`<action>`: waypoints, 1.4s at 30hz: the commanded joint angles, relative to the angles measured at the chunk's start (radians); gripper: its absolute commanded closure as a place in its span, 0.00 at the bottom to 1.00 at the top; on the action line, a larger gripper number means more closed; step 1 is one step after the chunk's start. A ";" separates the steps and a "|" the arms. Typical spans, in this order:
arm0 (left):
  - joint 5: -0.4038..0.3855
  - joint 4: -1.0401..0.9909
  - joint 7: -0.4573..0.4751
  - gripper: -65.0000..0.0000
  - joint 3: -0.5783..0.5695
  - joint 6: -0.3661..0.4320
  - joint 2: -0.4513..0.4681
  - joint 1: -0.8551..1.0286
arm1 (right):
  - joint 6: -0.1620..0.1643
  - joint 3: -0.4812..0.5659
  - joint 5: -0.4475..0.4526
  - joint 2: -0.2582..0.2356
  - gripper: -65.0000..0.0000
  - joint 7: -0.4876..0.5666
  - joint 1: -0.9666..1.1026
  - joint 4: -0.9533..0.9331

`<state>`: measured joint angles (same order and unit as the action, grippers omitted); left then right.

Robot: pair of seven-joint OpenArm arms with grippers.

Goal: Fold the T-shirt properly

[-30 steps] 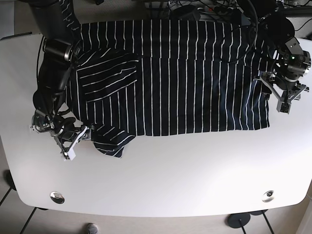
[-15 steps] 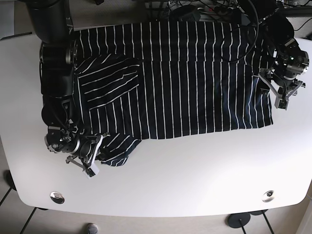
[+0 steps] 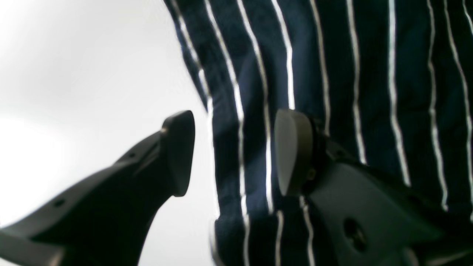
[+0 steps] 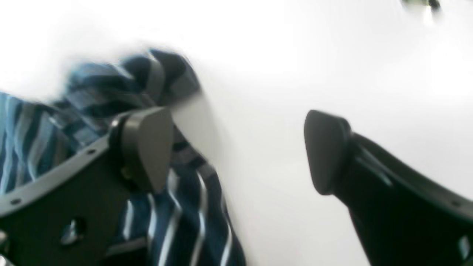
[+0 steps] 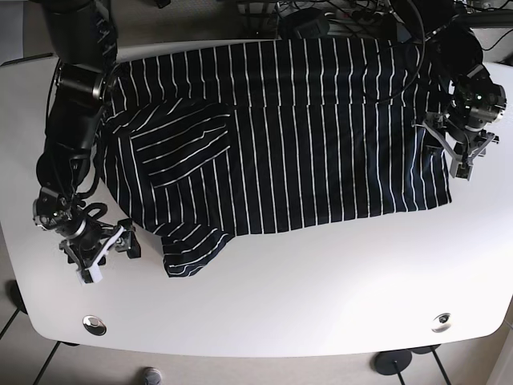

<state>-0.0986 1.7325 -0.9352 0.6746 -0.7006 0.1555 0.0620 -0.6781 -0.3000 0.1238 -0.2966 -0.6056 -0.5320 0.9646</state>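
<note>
A navy T-shirt with thin white stripes (image 5: pixel 321 128) lies spread on the white table (image 5: pixel 321 289). One sleeve is folded over the body at the upper left (image 5: pixel 180 136). The other sleeve (image 5: pixel 192 249) lies bunched at the lower left. My right gripper (image 5: pixel 108 258) is open and empty above the table, just left of that sleeve; in the right wrist view (image 4: pixel 236 147) the sleeve (image 4: pixel 111 85) sits behind one finger (image 4: pixel 147 147). My left gripper (image 5: pixel 465 160) is open astride the shirt's right edge; in the left wrist view (image 3: pixel 234 151) the hem (image 3: pixel 229 129) runs between the fingers.
Two metal fittings sit near the table's front corners (image 5: pixel 94 324) (image 5: pixel 440 322). Cables and dark gear (image 5: pixel 337 12) lie behind the table's far edge. Bare white table lies in front of the shirt.
My right gripper has let go of the lower-left sleeve and pulled back to the left, open. The sleeve now lies bunched on the table. My left gripper came down slightly at the right edge.
</note>
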 commanded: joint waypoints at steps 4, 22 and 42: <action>0.036 -0.029 0.049 0.50 0.003 0.002 0.016 -0.009 | -0.020 -0.104 0.017 -0.002 0.34 0.031 -0.033 -0.174; 0.040 -0.411 0.095 0.27 0.089 0.155 0.121 -0.314 | -0.020 -0.103 0.017 0.043 0.97 0.033 0.075 -0.143; 0.035 -0.931 0.322 1.00 -0.048 0.161 0.158 -0.492 | -0.020 -0.109 0.017 0.044 0.97 0.028 0.091 -0.083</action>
<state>-0.0898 0.7967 -0.5835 0.6273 -0.5495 0.2996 -0.4183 -0.6918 -0.4065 0.1303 -0.2409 -0.5919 -0.4137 0.8570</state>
